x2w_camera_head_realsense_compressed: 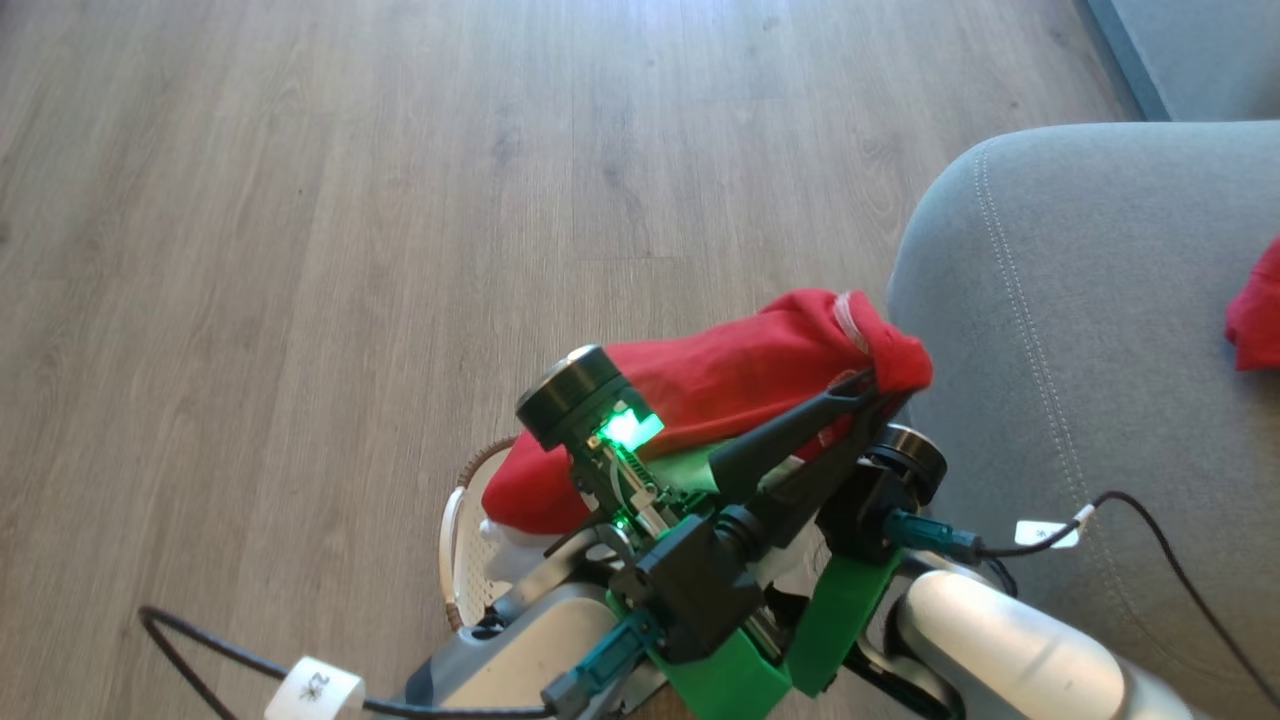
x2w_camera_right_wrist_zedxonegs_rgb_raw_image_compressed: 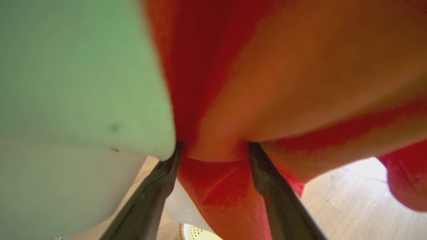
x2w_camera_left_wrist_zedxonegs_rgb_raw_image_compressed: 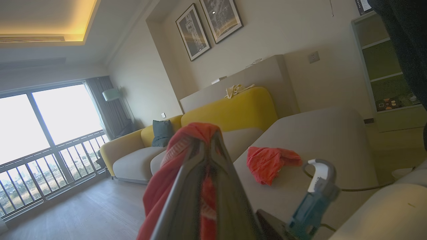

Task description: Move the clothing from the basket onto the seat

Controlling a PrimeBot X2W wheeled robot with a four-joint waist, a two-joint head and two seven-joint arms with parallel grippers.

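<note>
**A:** What have the left fingers [x2w_camera_head_realsense_compressed: 872, 385] got?

**B:** They are pressed together on one end of the red garment [x2w_camera_head_realsense_compressed: 720, 370]. It is soft matte cloth with a pale trim near the pinch. The rest sags in a long, limp roll.

**A:** And its other end?

**B:** It trails toward 7 o'clock, over the basket [x2w_camera_head_realsense_compressed: 458, 545]. The basket is cream perforated plastic, rounded, with a brown woven-look rim, and it stands on the pale wood-grain floor [x2w_camera_head_realsense_compressed: 300, 250].

**A:** Where is the seat [x2w_camera_head_realsense_compressed: 1050, 300]?

**B:** At 3 o'clock in the head view. It is grey woven upholstery with a rounded edge and a pale stitched seam. The pinched end of the garment hangs right at that edge. A second garment [x2w_camera_head_realsense_compressed: 1255, 320] lies crumpled on the cushion, at the far 3 o'clock edge.

**A:** And the right fingers [x2w_camera_right_wrist_zedxonegs_rgb_raw_image_compressed: 215, 146]?

**B:** They are long, dark and tapered, and spread wide apart. Red cloth bulges across their tips, but they are not closed on it. Between them, at 6 o'clock in the right wrist view, a bit of the basket's holed plastic shows.
</note>
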